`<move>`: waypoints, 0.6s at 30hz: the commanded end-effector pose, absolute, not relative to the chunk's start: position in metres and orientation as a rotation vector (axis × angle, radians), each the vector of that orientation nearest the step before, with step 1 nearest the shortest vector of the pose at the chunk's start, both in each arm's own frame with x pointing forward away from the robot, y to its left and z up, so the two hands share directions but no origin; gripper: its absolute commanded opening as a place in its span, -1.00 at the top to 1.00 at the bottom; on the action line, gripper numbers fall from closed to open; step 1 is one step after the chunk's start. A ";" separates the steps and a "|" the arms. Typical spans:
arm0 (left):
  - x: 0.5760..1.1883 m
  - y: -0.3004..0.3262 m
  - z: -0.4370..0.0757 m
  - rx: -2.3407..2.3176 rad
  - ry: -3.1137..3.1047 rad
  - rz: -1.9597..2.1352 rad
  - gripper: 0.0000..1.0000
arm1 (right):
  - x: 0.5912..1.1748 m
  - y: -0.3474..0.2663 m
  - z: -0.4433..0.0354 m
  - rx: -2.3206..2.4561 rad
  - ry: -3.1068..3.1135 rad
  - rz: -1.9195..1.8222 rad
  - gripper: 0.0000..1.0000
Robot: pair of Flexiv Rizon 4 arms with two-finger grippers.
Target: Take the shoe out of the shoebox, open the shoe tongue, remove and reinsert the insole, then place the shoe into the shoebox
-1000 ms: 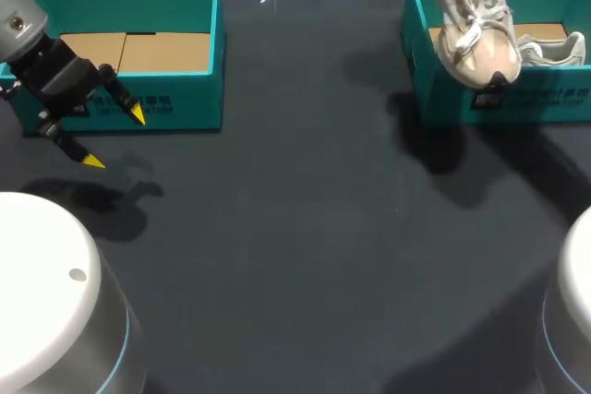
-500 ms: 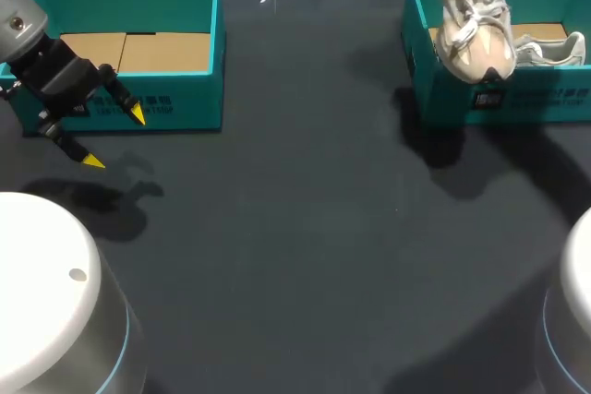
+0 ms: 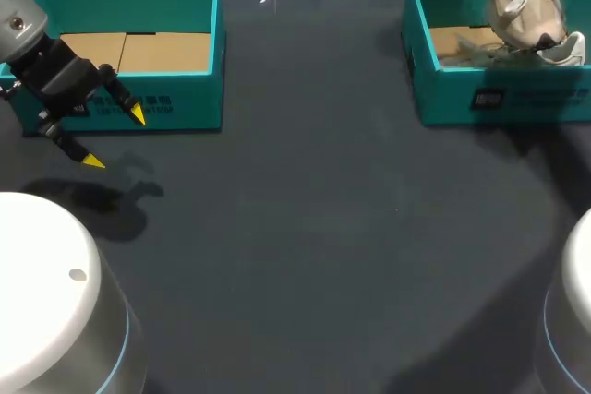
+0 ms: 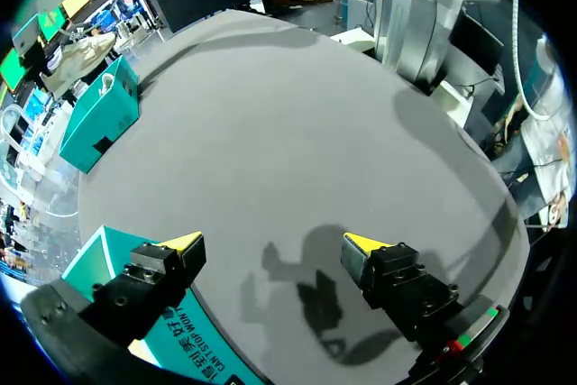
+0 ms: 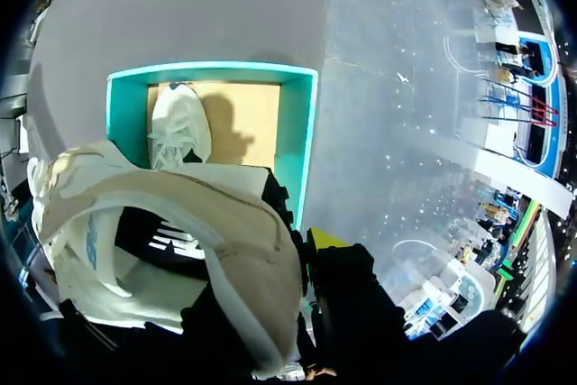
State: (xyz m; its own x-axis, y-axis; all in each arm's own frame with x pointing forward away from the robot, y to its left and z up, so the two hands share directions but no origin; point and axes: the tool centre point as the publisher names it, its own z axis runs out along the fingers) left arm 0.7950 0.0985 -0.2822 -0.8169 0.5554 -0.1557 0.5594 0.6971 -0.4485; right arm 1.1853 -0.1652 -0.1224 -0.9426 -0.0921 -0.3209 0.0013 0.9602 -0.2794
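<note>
The left gripper [image 3: 114,138], yellow tips spread wide, hangs over the dark matte table [image 3: 295,228]. A teal cardboard shoebox [image 3: 185,103] with a bare brown floor sits just beside one finger, and open tabletop lies ahead. The right gripper [image 5: 302,245] pinches a beige lace-up sneaker [image 3: 524,2] above the second teal shoebox [image 3: 443,89]. A pale sneaker [image 3: 565,48] lies inside, beneath it.
</note>
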 end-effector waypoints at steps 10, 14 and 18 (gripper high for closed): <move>0.794 0.099 -0.282 0.949 2.886 -0.764 -1.00 | 1.203 -0.183 -0.117 -0.022 2.805 -0.387 1.00; 0.794 0.099 -0.282 0.949 2.886 -0.764 -1.00 | 1.203 -0.183 -0.117 -0.022 2.805 -0.387 1.00; 0.794 0.099 -0.282 0.949 2.886 -0.764 -1.00 | 1.212 -0.206 -0.117 0.042 2.802 -0.408 1.00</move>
State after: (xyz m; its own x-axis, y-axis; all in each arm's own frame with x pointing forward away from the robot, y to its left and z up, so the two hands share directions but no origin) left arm 0.7950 0.0984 -0.2822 -0.8169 0.5554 -0.1556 0.5593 0.6972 -0.4484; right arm 1.2049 -0.1957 -0.1186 -0.9510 -0.0285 -0.3079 0.0641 0.9559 -0.2867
